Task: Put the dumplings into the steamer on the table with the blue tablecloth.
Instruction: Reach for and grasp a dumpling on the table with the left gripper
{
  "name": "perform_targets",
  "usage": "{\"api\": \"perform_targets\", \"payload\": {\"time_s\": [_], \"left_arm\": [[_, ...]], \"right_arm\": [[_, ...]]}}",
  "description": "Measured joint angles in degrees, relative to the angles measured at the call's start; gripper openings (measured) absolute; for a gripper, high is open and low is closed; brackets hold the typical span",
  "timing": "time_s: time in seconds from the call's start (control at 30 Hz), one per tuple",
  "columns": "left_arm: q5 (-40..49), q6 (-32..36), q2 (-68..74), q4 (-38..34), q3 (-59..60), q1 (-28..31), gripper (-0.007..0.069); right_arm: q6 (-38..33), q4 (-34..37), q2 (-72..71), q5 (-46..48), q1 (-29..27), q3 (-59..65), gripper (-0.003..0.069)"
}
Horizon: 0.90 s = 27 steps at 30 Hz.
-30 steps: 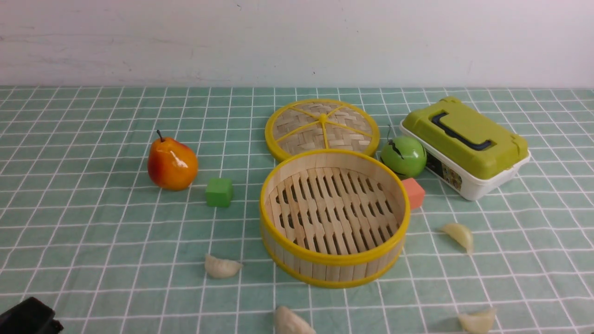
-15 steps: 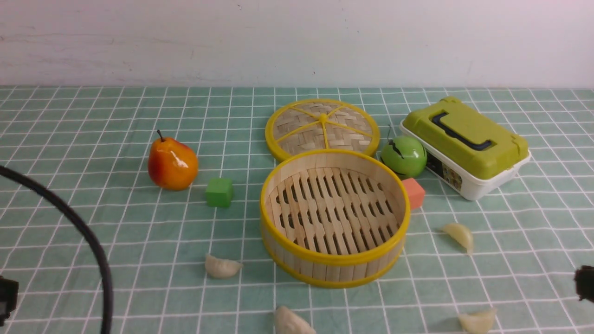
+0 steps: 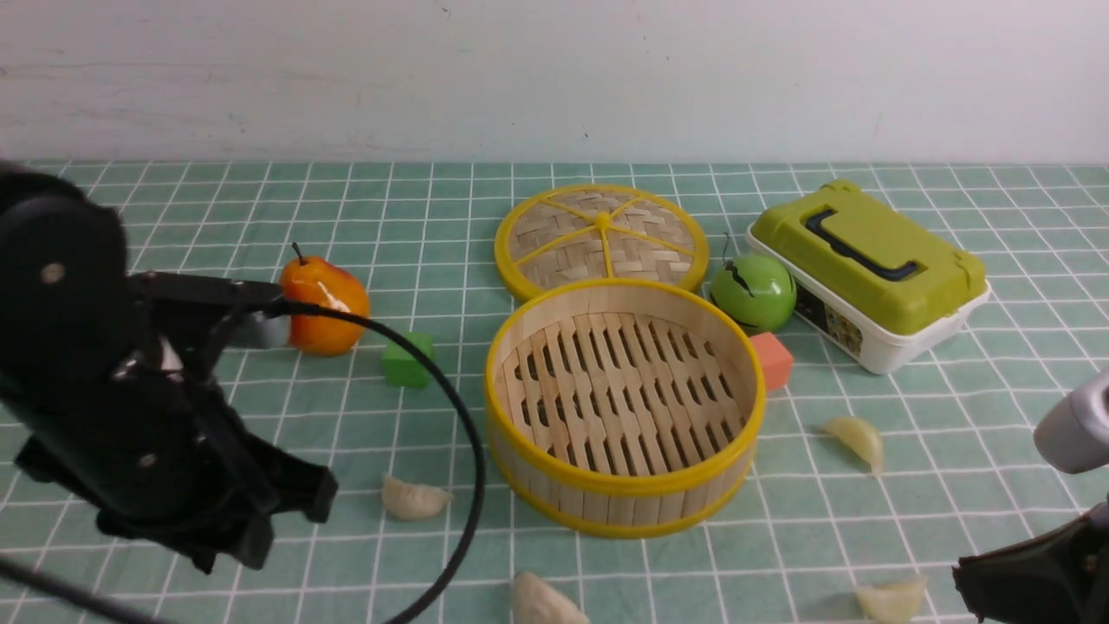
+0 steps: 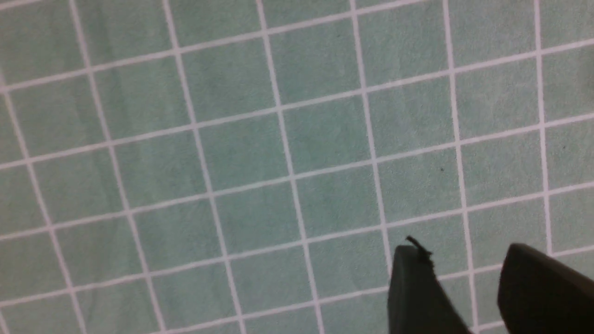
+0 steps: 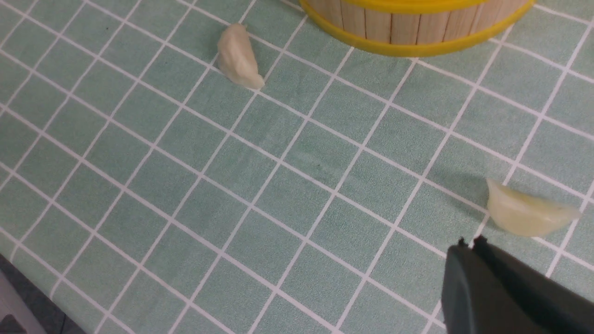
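The steamer (image 3: 617,487) stands mid-table on the blue tablecloth (image 3: 416,217) with nothing in it. Several dumplings lie around it: one front left (image 3: 416,498), one at the front edge (image 3: 541,602), one to the right (image 3: 858,440) and one front right (image 3: 888,598). My left arm (image 3: 130,390) hangs over the left side; its gripper (image 4: 464,250) is open over bare cloth with nothing between its fingers. My right gripper (image 5: 468,242) is shut and empty. Its tip sits just short of the front-right dumpling (image 5: 529,215). Another dumpling (image 5: 239,58) lies by the steamer wall (image 5: 417,28).
A pear (image 3: 325,303) and a green cube (image 3: 407,360) sit left of the steamer. Behind it lies a woven lid (image 3: 602,238). A green apple (image 3: 754,293), an orange cube (image 3: 771,360) and a green-lidded box (image 3: 866,269) are at the right. A black cable (image 3: 463,451) loops near the front-left dumpling.
Both arms have come into the front view: the left from the lower left over the table, the right at the lower right beside a dumpling. Nothing on the table has moved.
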Motion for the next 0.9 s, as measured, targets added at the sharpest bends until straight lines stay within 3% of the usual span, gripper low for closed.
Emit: {"api": "perform_targets", "payload": {"time_s": [0.17, 0.27, 0.33, 0.67, 0.9], "left_arm": [[-2.2, -0.1, 7.5, -1.0, -5.0, -0.1, 0.0459], [-4.7, -3.8, 11.6, -1.4, -8.1, -0.1, 0.0509], [-5.8, -5.7, 13.1, -1.4, -8.9, -0.1, 0.0514], [-15.6, -29.3, 21.7, -1.4, -12.3, -0.1, 0.0521], [-17.9, -35.3, 25.7, -1.5, -12.4, -0.1, 0.0521]], "right_arm": [[0.0, 0.2, 0.0, 0.0, 0.0, 0.0, -0.0015], [0.0, 0.2, 0.0, 0.0, 0.0, 0.0, -0.0015], [0.0, 0.2, 0.0, 0.0, 0.0, 0.0, -0.0015], [-0.2, 0.1, 0.0, -0.1, 0.0, 0.0, -0.001], [-0.2, 0.1, 0.0, -0.8, 0.0, 0.0, -0.0003]]}}
